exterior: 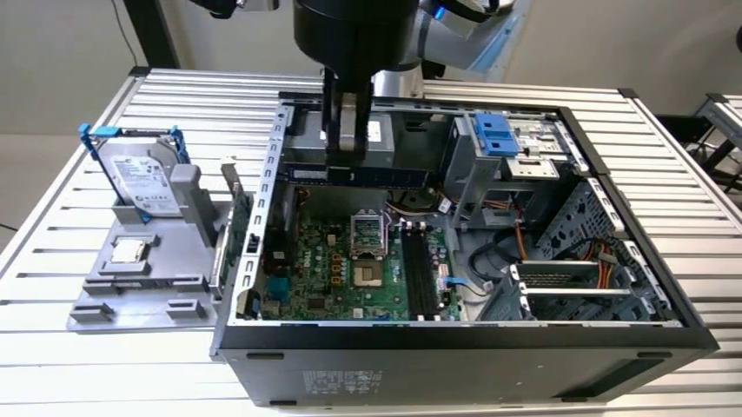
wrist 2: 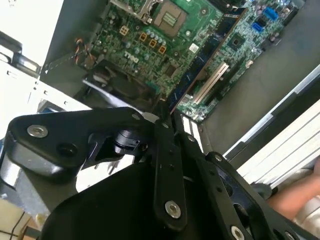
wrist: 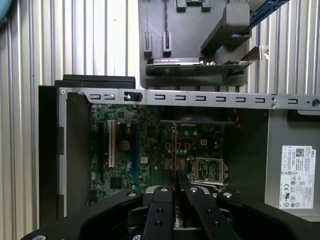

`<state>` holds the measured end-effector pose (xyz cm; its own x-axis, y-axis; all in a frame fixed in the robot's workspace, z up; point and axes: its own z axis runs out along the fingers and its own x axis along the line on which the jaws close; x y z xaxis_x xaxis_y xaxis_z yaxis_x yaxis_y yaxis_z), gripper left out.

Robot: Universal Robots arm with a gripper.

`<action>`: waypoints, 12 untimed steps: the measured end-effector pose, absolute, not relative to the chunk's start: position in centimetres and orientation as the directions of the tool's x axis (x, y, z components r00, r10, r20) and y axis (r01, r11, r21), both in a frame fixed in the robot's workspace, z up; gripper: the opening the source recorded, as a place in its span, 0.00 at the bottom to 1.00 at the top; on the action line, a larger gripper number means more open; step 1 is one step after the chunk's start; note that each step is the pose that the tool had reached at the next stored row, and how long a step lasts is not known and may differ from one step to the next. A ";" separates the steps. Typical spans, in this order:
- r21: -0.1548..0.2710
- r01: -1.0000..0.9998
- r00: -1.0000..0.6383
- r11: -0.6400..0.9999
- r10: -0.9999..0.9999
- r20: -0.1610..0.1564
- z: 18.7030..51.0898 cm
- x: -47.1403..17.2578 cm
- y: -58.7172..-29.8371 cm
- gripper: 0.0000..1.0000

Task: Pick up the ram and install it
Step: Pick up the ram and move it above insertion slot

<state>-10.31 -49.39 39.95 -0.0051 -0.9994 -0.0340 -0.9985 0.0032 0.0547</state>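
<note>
the ram (exterior: 388,175) is a long, thin, narrow stick, dark blue-green in the exterior view, held level above the open computer case (exterior: 464,334) near the case's far wall. the end effector (exterior: 347,161) hangs straight down from the arm and is clamped on the ram, one finger on each face, gripping it nearer the end toward the exterior view's left. the stick is apart from the black slots (exterior: 420,278) on the motherboard (exterior: 336,269).

in the first wrist view the ram (wrist: 174,150) is seen edge-on, a thin line running out from the end effector (wrist: 175,182), so both faces are hidden. in the second wrist view the ram (wrist 2: 200,62) reaches out from the end effector (wrist 2: 167,120) as a dark strip with a greenish edge above the board. the gripped part is covered by the fingers in every view, and its chips are too small to make out. how high it sits over the board i cannot tell.

a hard drive (exterior: 139,178) in a blue frame stands on a grey holder (exterior: 139,295) on the table (exterior: 69,365).
</note>
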 end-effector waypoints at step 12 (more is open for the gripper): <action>0.055 -0.998 -0.005 0.003 -0.999 -0.034 39.9 -6.1 -49.4 0.00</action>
